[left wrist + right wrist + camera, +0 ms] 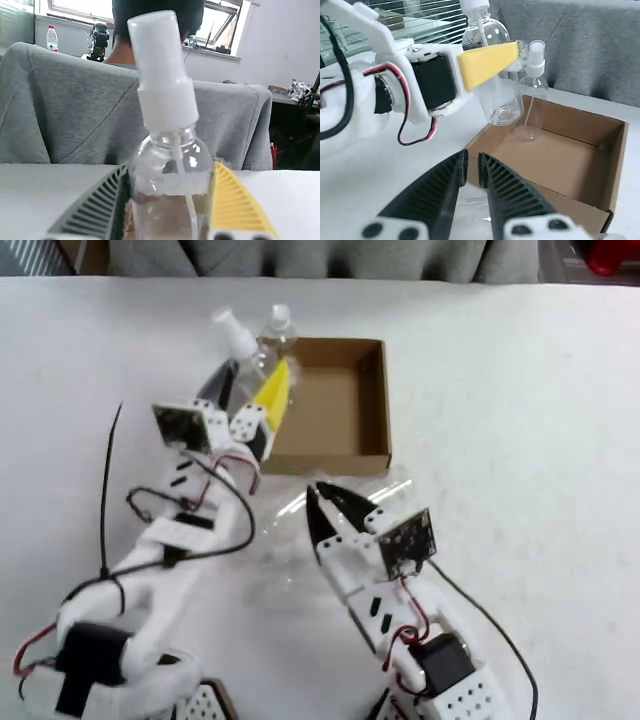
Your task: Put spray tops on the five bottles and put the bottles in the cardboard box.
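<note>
White table holds the cardboard box with one capped bottle standing inside, the left gripper pinches a second bottle with its spray top on over the box's corner, and the right gripper hangs nearly closed and empty.

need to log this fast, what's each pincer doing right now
left pincer: closed on a spray bottle
right pincer: nearly closed, holding nothing

L arm, R arm: white printed links, blk servos, red/blk wiring. L gripper: one yellow ribbed finger, one grey. R gripper: both fingers blk, ribbed. Blk cable at L arm's 9 o'clock.
</note>
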Available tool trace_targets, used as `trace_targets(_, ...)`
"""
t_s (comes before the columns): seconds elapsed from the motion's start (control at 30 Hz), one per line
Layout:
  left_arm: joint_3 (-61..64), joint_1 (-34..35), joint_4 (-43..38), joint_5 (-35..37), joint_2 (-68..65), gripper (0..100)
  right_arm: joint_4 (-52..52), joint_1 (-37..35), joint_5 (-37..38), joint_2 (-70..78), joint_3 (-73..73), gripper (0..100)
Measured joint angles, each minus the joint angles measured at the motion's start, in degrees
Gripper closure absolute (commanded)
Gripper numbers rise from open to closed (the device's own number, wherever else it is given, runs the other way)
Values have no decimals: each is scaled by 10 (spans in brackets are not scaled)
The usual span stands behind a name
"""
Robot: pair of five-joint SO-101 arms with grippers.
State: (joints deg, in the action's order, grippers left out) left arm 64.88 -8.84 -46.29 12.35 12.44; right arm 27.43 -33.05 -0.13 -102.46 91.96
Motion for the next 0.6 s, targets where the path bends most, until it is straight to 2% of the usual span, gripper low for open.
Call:
trace_targets(0.2, -55, 1, 0, -27, -91, 976, 0, 4, 0, 0, 0, 984)
trace_targets(0.6, -182, 19, -7, -31, -251, 976, 0, 4, 0, 0, 0, 984)
